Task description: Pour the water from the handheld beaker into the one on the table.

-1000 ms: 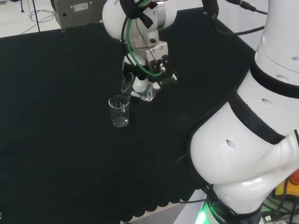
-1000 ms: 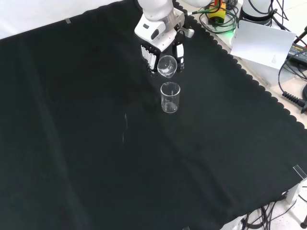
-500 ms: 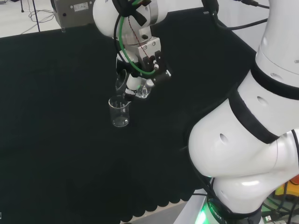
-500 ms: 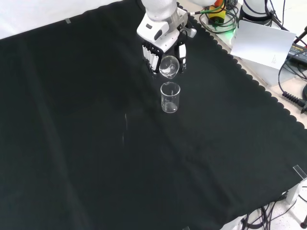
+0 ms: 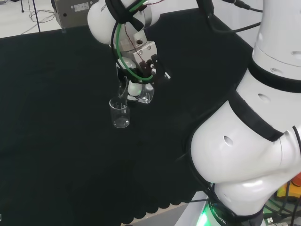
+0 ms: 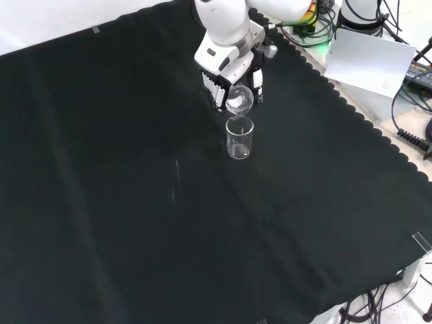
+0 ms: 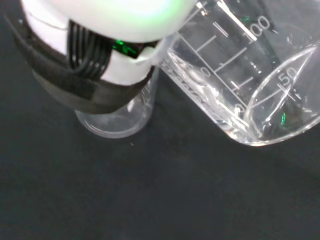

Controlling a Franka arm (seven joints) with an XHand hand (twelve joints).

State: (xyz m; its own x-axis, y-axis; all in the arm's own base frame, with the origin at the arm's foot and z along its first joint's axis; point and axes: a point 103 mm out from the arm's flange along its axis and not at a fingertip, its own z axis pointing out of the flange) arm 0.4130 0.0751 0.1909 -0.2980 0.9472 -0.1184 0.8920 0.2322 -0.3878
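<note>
A clear glass beaker (image 6: pixel 239 138) stands upright on the black cloth (image 6: pixel 135 202); it also shows in the head view (image 5: pixel 121 114). The hand (image 6: pixel 224 62) is shut on a second clear beaker (image 6: pixel 239 101), tilted so that its lip hangs just over the standing beaker's mouth. In the head view the hand (image 5: pixel 135 86) holds this tilted beaker (image 5: pixel 145 96) just right of and above the standing one. In the wrist view the held beaker (image 7: pixel 240 85) has its base toward the lower right, and a finger (image 7: pixel 95 65) partly hides the standing beaker (image 7: pixel 116 122). I cannot make out a stream.
The arm's large white links (image 5: pixel 254 136) fill the right of the head view. Cables and a white sheet (image 6: pixel 368 57) lie beyond the cloth's scalloped edge (image 6: pixel 351 111) at the front view's upper right. A grey box (image 5: pixel 75 9) sits behind the cloth in the head view.
The hand has shifted toward the standing beaker, leftward in the head view, and has tipped the held beaker further, bringing its lip closer over the standing beaker's mouth.
</note>
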